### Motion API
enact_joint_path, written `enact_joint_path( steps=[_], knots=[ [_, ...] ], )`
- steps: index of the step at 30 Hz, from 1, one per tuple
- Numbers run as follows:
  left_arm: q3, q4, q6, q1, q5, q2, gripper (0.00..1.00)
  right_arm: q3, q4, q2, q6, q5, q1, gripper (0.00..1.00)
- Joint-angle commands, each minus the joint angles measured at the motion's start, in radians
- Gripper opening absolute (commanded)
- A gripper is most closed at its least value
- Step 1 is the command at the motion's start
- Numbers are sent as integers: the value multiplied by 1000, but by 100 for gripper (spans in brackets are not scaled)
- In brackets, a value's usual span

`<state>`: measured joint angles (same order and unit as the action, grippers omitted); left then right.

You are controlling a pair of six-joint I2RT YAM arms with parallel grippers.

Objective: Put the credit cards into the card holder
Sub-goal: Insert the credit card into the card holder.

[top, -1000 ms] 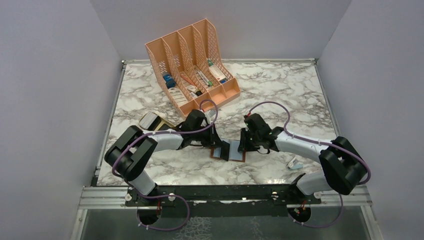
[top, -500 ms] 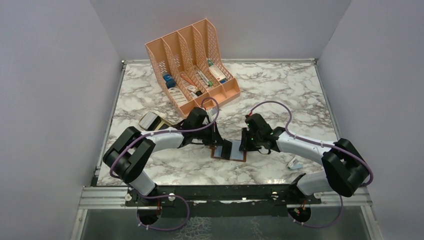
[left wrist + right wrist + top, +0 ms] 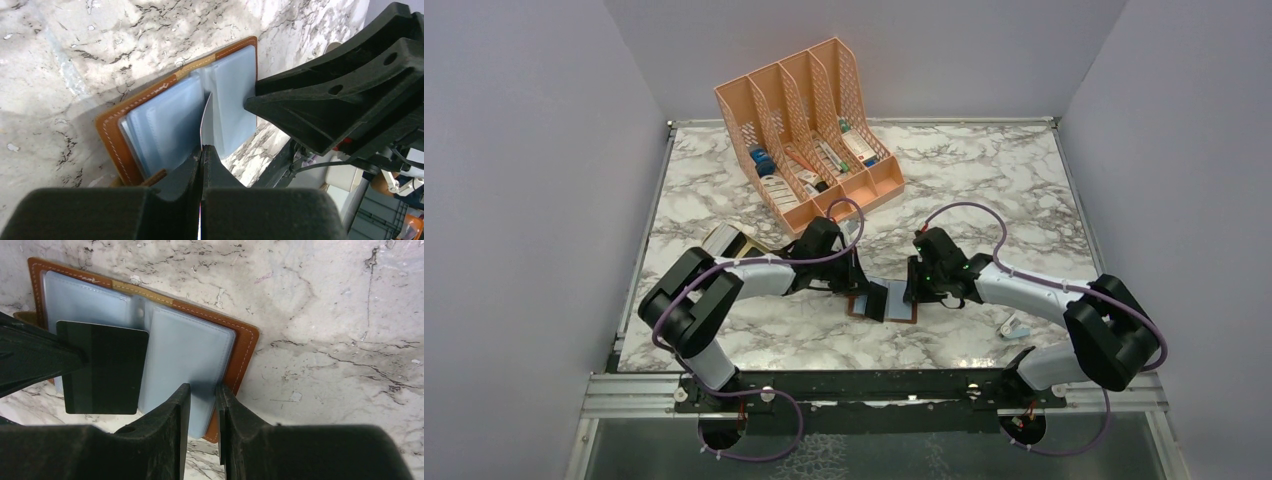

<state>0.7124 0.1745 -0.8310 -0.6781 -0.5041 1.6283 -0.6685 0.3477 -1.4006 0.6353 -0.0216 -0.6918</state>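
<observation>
The card holder (image 3: 902, 306) is a brown wallet lying open on the marble, its pale blue plastic sleeves facing up (image 3: 195, 350). My left gripper (image 3: 856, 290) is shut on a credit card. The card shows edge-on in the left wrist view (image 3: 206, 120) and as a dark face over the wallet's left page in the right wrist view (image 3: 105, 370). Its far edge sits near the wallet's centre fold. My right gripper (image 3: 911, 290) has its jaws (image 3: 203, 390) narrowly apart on the outer edge of the right page, with the sleeve between them.
The peach slotted organizer (image 3: 809, 130) stands at the back with small items in it. More flat cards (image 3: 729, 243) lie at the left behind my left arm. A small white and blue object (image 3: 1016, 326) lies near the right arm's base.
My left gripper has stayed in place with the card, over the wallet's left page near the fold. The right gripper has stayed on the wallet's right page.
</observation>
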Motion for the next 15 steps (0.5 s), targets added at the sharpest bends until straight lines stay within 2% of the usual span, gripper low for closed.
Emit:
enact_joint_path(
  steps=[1,15],
  knots=[
    [21,38,4,-6,8,35,0,7,-23,-14,11,23,-1,26],
    [4,91,-38,-6,46,61,0,47,-44,-15,20,19,-2,24]
  ],
)
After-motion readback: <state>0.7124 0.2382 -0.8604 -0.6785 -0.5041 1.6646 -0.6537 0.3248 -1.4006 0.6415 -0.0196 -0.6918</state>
